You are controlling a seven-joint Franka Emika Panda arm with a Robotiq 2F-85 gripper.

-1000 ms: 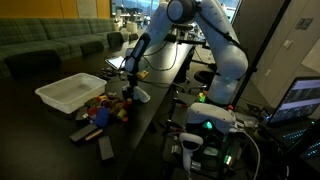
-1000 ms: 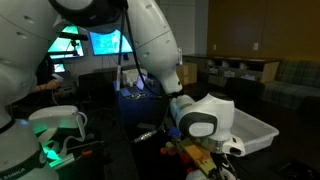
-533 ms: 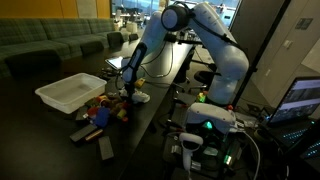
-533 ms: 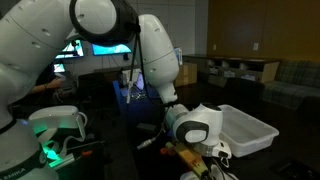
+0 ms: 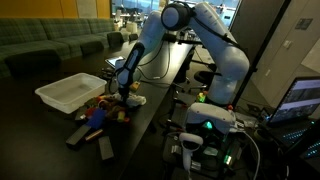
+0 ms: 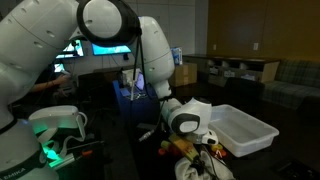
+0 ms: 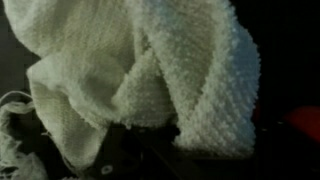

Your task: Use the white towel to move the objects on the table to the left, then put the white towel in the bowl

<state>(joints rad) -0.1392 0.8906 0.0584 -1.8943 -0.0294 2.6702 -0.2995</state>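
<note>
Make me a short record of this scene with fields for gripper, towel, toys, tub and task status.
gripper: shut on the towel, low over the table, beside the toys
towel: white, bunched up, fills the wrist view
toys: colourful cluster on the table, next to the tub
tub: white, on the table, no towel in it
task status: towel not yet in the tub

Toys (image 5: 108,112) crowd right beside the tub (image 5: 62,95), little room to pass between. Bare table (image 5: 150,125) lies open toward the robot base. Wrist view is blocked by towel (image 7: 150,70).
</note>
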